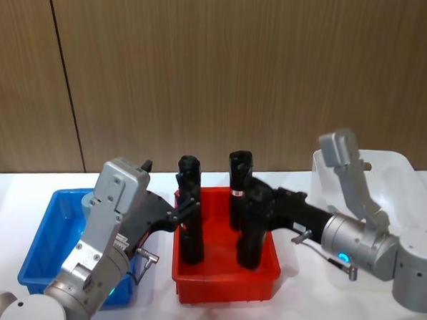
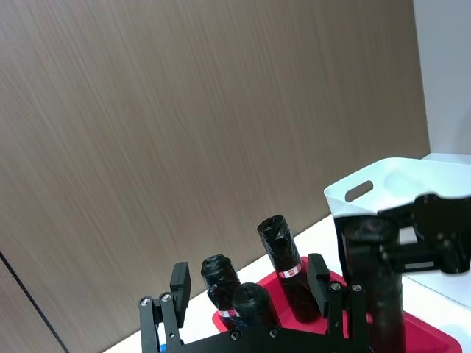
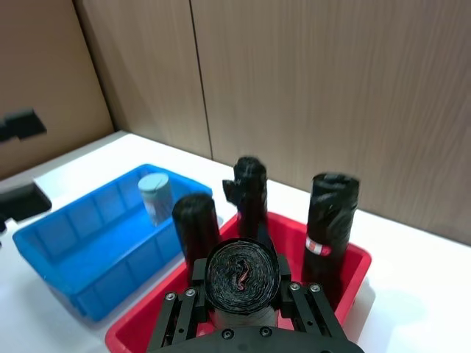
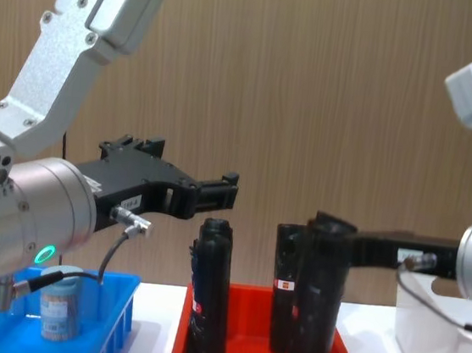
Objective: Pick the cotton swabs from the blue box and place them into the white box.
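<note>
Where the head view looks down, the left arm hangs over the blue box [image 1: 43, 246] and covers much of its floor, and the left gripper [image 1: 183, 210] reaches across to the red tray [image 1: 225, 287], close beside one tall black pack [image 1: 189, 223]. From the other side the right gripper [image 1: 260, 205] is closed around a second black pack [image 1: 250, 242] that stands in the tray; the white box [image 1: 398, 170] sits behind that arm, on the white table [image 1: 302, 311].

From the left wrist, the left gripper's fingers [image 2: 180, 283] stand wide apart with nothing between them – released. Beyond them three black packs stand upright, and farther off the right gripper clasps its pack in front of the white box with its oval handle cutout.

Seen from the right wrist, the clasped pack shows end-on as a rolled black disc, pinched snugly on both sides. This angle looks into the blue box, where one jar of cotton swabs [image 3: 156, 195] stands upright near the wall that faces the wood panel.

At chest height the same jar shows from the side – pale lid, printed label – low in the blue box, beneath the left arm. The left gripper is above the tray's near-left pack, not touching it, while the right gripper grips its pack near the top
</note>
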